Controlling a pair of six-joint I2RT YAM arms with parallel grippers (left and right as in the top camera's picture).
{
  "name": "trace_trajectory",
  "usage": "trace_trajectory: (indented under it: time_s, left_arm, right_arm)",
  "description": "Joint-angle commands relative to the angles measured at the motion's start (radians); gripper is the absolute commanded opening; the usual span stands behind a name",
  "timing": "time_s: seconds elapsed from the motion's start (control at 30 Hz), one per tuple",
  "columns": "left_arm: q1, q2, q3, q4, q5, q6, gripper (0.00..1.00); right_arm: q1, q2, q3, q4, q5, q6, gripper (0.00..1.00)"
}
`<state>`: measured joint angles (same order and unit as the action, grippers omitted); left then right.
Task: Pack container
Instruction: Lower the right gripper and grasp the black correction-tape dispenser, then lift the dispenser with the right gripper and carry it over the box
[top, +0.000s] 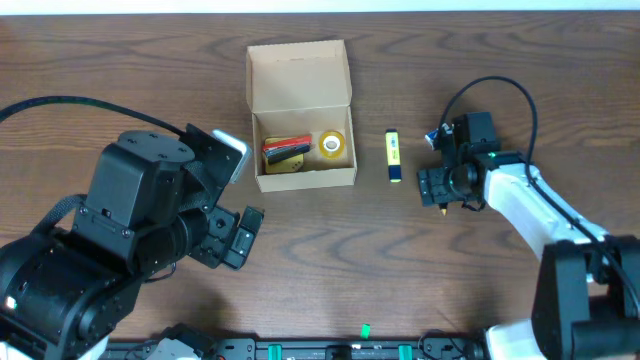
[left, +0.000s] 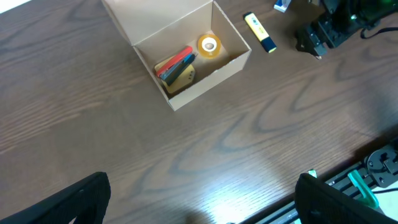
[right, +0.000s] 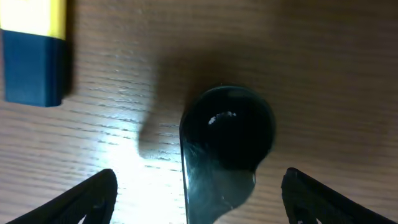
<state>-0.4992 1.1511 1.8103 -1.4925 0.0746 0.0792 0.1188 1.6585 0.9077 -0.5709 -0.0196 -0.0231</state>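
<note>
The right claw (right: 200, 198) is hanging, fingers apart, over a dark round thing (right: 229, 127). The left claw (left: 202, 200) is hanging open near the box (left: 211, 78).

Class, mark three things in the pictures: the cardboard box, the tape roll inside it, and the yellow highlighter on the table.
cardboard box (top: 300, 75), overhead view, on the inside of its open flap lid.
tape roll (left: 202, 47), left wrist view, on its yellow ring.
highlighter (top: 393, 150), overhead view, on its yellow body.
</note>
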Motion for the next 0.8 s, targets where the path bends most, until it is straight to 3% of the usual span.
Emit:
trace_trajectory:
  time_s: [0.0,0.5,0.63,0.77]
  left_arm:
    - [0.003,0.0,-0.008,-0.003,-0.004,0.003,0.95]
    - [0.003,0.0,-0.008,-0.003,-0.004,0.003,0.95]
    - [0.003,0.0,-0.008,-0.003,-0.004,0.003,0.95]
    - [0.003,0.0,-0.008,-0.003,-0.004,0.003,0.95]
  right_arm:
    - [-0.009,0.029,0.011,0.011,-0.011,-0.016,0.84]
    - [-0.009,0.114,0.011,0.081,-0.01,-0.016,0.65]
    - [-0.009,0.116,0.011,0.082,-0.006,-0.015,0.45]
    - [-0.009,0.116,0.011,0.081,-0.007,-0.009,0.38]
